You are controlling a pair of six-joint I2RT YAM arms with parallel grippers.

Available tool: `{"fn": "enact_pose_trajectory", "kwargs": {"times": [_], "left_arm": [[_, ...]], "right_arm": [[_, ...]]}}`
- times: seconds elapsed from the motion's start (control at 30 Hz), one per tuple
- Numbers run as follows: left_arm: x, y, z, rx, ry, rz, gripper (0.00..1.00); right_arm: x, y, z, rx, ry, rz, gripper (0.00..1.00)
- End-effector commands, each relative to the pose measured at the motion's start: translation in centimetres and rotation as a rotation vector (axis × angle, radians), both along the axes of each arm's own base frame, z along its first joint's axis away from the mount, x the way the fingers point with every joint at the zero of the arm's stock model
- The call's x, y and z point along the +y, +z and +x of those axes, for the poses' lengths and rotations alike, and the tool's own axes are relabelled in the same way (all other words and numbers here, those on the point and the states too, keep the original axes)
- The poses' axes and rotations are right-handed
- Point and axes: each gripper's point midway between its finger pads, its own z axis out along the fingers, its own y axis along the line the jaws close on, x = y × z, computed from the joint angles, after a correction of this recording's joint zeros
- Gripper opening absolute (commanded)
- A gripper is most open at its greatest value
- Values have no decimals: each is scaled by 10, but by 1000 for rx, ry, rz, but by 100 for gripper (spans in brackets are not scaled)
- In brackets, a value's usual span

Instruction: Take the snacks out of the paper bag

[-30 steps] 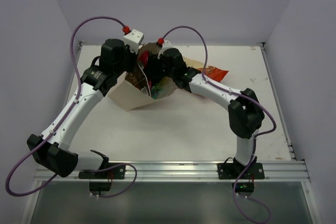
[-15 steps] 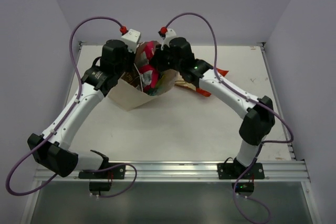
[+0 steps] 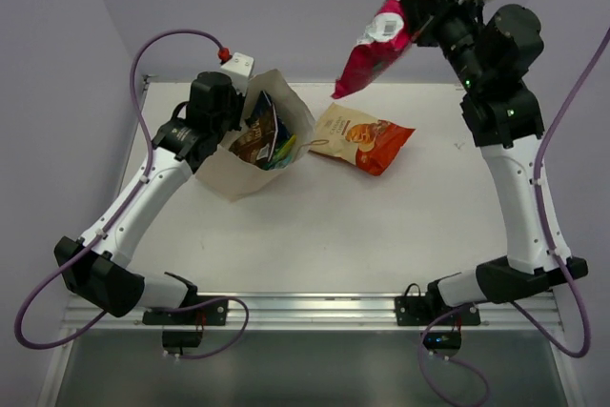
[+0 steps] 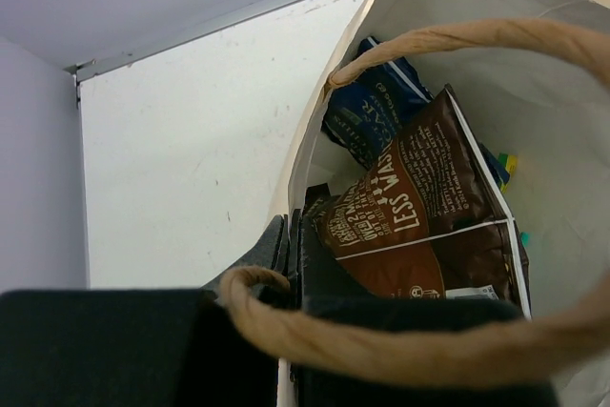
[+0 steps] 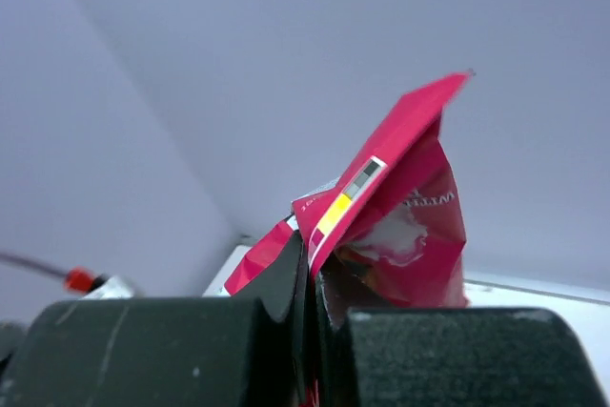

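Now the pink-and-white packet (image 3: 391, 30) is out of the paper bag (image 3: 238, 173) and hangs high in the air, up and to the right of it. The right gripper (image 3: 424, 16) has its fingers pressed together on the packet's top seam, and the rest dangles below.

The step in hand looks like the carry and set-down. To do it well, the arm would bring the packet down over a bare part of the table (image 3: 381, 226), near the orange-and-cream chips (image 3: 362, 133) that lie flat just right of the bag. It should part its fingers only once the packet is low, so that the packet neither flutters off nor lands on the chips.

Over at the bag, the left gripper (image 4: 291, 245) pinches the left rim of the mouth, fingers closed on the paper, and the bag leans open toward the right. A steady hold there would keep the mouth wide for the next reach. Inside, the long dark brown packet (image 4: 419, 207) lies on top with the dark blue packet (image 4: 376, 111) behind it, and a cord handle (image 4: 457, 40) arches across the opening.

As for writing, the brown packet shows "LESS" in pale capitals, but the lines beside it are too tilted to read. The pink packet carries white lettering and a yellow-and-grey strip along its seam, none of it legible. Nothing on the chips pack can be made out from above.
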Motion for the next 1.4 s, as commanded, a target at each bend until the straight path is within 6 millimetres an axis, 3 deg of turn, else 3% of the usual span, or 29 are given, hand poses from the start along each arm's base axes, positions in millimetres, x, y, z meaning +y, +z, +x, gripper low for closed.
{"fn": "enact_pose_trajectory", "kwargs": {"times": [0.0, 0.07, 0.1, 0.17, 0.2, 0.27, 0.3, 0.33, 0.37, 0.43, 0.47, 0.53, 0.57, 0.63, 0.67, 0.7, 0.73, 0.8, 0.83, 0.9, 0.93, 1.03, 1.07, 1.13, 1.17, 1.23, 1.27, 1.33, 1.37], "left_arm": [[5, 4, -1, 6, 17, 15, 0], [2, 4, -1, 4, 6, 8, 0], [1, 3, -1, 7, -2, 5, 0], [-1, 5, 0, 3, -11, 0, 0], [-2, 6, 0, 2, -18, -5, 0], [-5, 5, 0, 2, -28, -8, 0], [-6, 6, 0, 1, -35, -10, 0], [-6, 6, 0, 0, -39, -13, 0], [-8, 6, 0, 2, -48, -17, 0], [-9, 6, -1, 2, -55, -21, 0], [-11, 4, -1, 6, -64, -23, 0], [-13, 3, -1, 9, -71, -30, 0], [-13, 3, -1, 11, -73, -32, 0], [-15, 3, -2, 12, -79, -36, 0], [-15, 3, -2, 13, -82, -37, 0], [-15, 3, -3, 14, -81, -37, 0], [-15, 4, -4, 13, -81, -38, 0], [-15, 5, -5, 13, -81, -39, 0], [-15, 5, -5, 15, -81, -42, 0], [-15, 6, -5, 14, -83, -42, 0], [-15, 6, -5, 13, -84, -43, 0], [-16, 5, -5, 16, -87, -43, 0], [-18, 4, -6, 19, -96, -46, 0], [-20, 4, -7, 21, -106, -55, 0], [-21, 6, -8, 19, -112, -58, 0], [-22, 8, -9, 17, -115, -63, 0], [-21, 8, -10, 16, -115, -63, 0], [-21, 11, -12, 10, -115, -66, 0], [-20, 12, -13, 6, -115, -68, 0]], "right_arm": [[-34, -30, 63, 107, -124, 47, 0], [-47, -43, 89, 155, -144, 92, 0], [-64, -65, 116, 202, -188, 108, 0], [-75, -80, 139, 215, -193, 156, 0], [-91, -112, 155, 268, -229, 156, 0], [-101, -146, 175, 297, -244, 170, 0], [-118, -195, 182, 383, -267, 178, 0], [-119, -204, 185, 366, -247, 223, 0], [-146, -261, 181, 456, -282, 240, 0], [-164, -298, 175, 495, -314, 291, 0], [-182, -343, 162, 583, -357, 308, 0], [-194, -377, 146, 660, -376, 331, 0], [-203, -401, 128, 714, -408, 337, 0], [-213, -422, 107, 770, -470, 320, 8], [-220, -426, 92, 795, -507, 318, 14], [-227, -437, 77, 857, -573, 292, 32], [-231, -437, 67, 881, -607, 274, 42], [-235, -413, 55, 862, -652, 249, 57], [-237, -412, 43, 894, -683, 227, 69], [-236, -370, 37, 823, -714, 197, 76], [-238, -361, 29, 827, -745, 175, 80], [-200, -295, 29, 672, -628, 111, 82], [-165, -271, 30, 613, -522, 82, 83], [-115, -245, 26, 541, -358, 13, 84], [-72, -223, 18, 495, -241, -17, 84], [-29, -218, 11, 477, -125, -76, 84], [9, -204, -2, 451, -26, -91, 84], [44, -204, -9, 462, 53, -103, 84], [75, -204, -16, 471, 120, -115, 84]]}}
